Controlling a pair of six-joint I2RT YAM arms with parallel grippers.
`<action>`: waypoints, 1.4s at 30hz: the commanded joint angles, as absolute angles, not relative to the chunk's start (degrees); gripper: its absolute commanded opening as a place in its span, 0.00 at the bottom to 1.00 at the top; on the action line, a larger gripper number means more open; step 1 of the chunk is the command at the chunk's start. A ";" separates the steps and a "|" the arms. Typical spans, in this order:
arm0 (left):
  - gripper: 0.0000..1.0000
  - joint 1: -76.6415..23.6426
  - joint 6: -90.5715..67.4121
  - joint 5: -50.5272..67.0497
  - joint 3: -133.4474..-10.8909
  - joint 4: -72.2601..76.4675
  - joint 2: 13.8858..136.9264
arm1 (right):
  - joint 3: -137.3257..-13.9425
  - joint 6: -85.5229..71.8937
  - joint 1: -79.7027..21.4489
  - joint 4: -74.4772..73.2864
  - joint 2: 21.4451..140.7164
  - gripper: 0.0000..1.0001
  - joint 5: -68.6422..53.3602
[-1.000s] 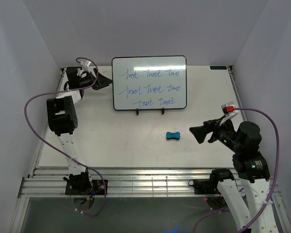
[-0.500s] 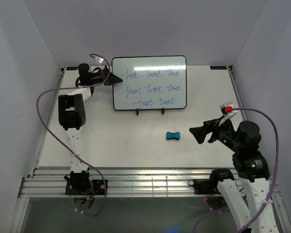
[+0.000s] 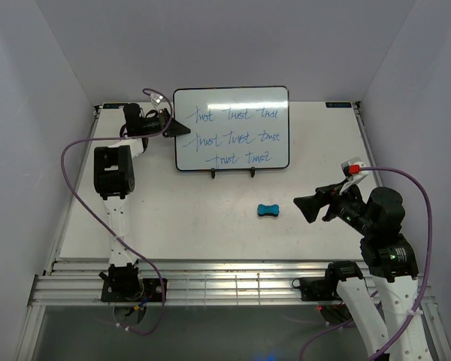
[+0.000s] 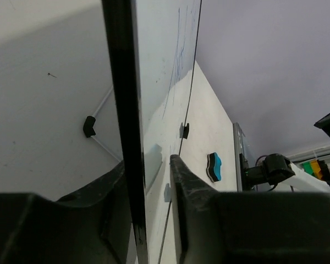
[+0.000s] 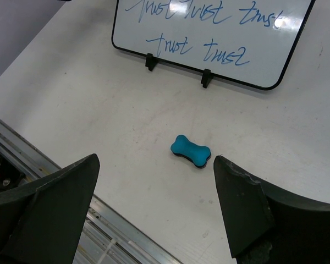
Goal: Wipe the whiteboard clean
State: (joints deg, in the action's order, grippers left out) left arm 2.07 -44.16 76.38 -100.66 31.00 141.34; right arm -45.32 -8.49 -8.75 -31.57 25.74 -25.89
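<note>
Whiteboard (image 3: 231, 128): upright on a wire stand (image 3: 232, 174) near the bench (image 3: 173, 218) far edge, blue writing across it.
Left jaws: spread, straddling its left rim.
Right jaws: wide apart, toward the right edge, near the blue eraser (image 3: 267, 210).

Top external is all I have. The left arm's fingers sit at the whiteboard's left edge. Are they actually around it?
Observer: Yes. In the left wrist view the whiteboard runs edge-on between the left fingers, one behind its black rim and one in front. A gap shows on the front side, so they are not clamped.
Operator: And the other arm?
Observer: In the right wrist view the right fingers are spread wide. The blue eraser lies on the table beyond their tips, not touched.
</note>
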 commanded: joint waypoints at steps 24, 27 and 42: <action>0.00 1.93 -73.49 72.26 -102.05 71.29 140.11 | -47.46 -7.91 -9.14 -30.67 24.87 0.90 -23.03; 0.00 1.76 -69.80 68.66 -100.47 67.09 136.86 | -47.29 -7.91 -9.05 -30.41 24.61 0.90 -22.59; 0.00 -4.56 -73.65 61.44 -109.24 59.86 133.68 | -46.05 -8.09 -9.05 -30.15 24.78 0.90 -21.36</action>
State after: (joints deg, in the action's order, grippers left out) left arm -1.13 -71.37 67.42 -103.57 58.35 140.77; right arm -45.32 -8.49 -8.75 -31.53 25.10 -22.15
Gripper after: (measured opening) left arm 0.192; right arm 0.900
